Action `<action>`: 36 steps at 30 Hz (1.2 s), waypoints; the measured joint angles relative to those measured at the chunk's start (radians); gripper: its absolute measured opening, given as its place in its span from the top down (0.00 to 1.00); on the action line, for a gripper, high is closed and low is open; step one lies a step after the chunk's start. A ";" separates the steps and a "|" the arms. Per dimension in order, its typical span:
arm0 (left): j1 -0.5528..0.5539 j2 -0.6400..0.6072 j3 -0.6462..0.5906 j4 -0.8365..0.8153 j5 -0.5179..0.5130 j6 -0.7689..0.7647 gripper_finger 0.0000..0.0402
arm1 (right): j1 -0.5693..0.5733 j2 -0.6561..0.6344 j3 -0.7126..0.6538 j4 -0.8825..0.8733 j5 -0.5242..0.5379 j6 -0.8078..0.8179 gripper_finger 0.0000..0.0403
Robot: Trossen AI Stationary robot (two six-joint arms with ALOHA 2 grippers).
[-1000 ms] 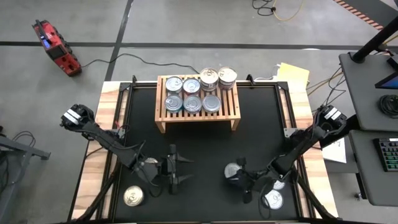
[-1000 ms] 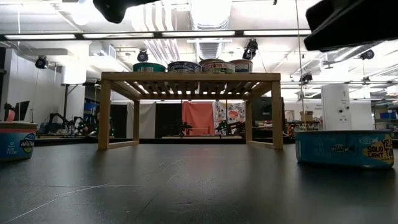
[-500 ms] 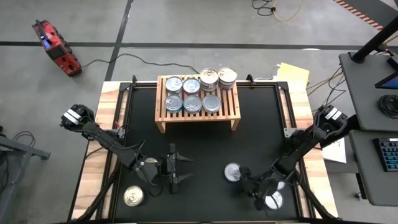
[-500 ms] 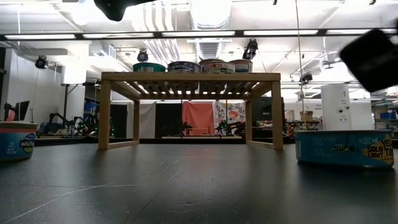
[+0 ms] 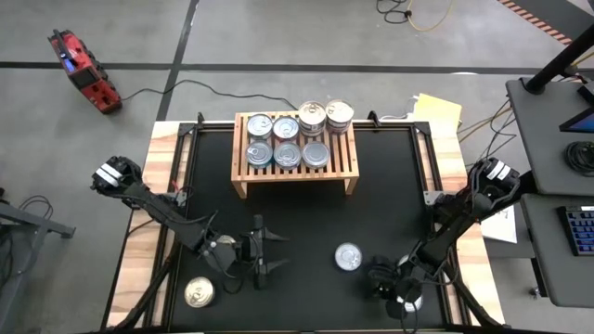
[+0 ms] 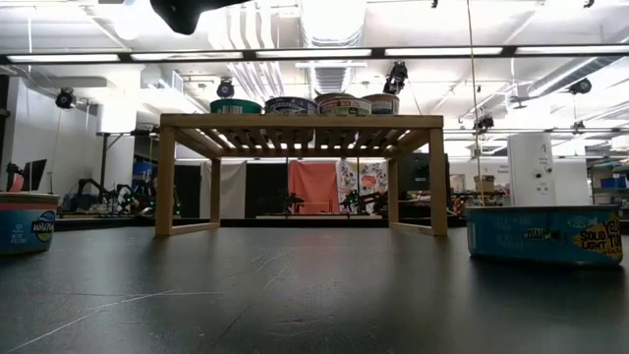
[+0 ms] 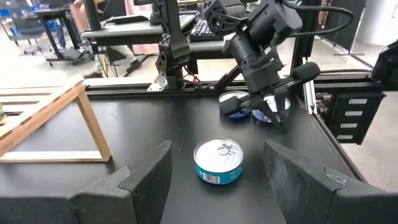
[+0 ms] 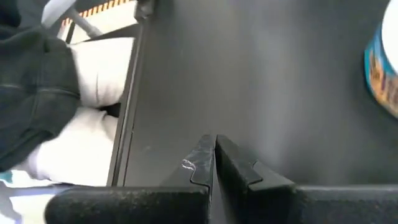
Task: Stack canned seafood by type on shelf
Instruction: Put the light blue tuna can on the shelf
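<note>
The light-wood shelf [image 5: 294, 176] stands at the table's far middle on its short legs, and several tins [image 5: 287, 154] sit on its slatted top in two rows. One blue-labelled tin [image 5: 348, 257] stands on the black mat, straight ahead of my open left gripper [image 5: 260, 251] and also seen between its fingers in the left wrist view [image 7: 218, 162]. My right gripper [image 5: 388, 278] is shut and hovers over the mat near the near right corner, beside two more tins [image 7: 239, 103]. Another tin [image 5: 200, 293] stands near the near left corner.
The low view shows the shelf [image 6: 300, 123] with open space under it, one tin [image 6: 25, 224] at the left and one [image 6: 545, 234] at the right. A blue tin's edge [image 8: 382, 62] shows beside my right gripper [image 8: 214, 152]. Wooden strips border the mat.
My right gripper has drawn away from the tin in the middle of the mat toward the near right corner, ending by the two tins there. That tin has stayed standing where it was. The right arm has left the low view. My left arm has kept still.
</note>
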 joint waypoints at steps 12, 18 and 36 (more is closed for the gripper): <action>0.015 0.270 0.096 0.249 0.000 0.223 0.42 | -0.012 -0.059 0.085 -0.440 -0.002 0.328 0.98; 0.042 0.386 0.188 0.244 -0.077 0.301 0.42 | -0.040 -0.081 0.147 -0.619 0.010 0.369 0.98; 0.104 0.624 0.379 0.244 0.011 0.332 0.42 | -0.298 -0.196 0.149 -0.631 0.085 0.185 0.97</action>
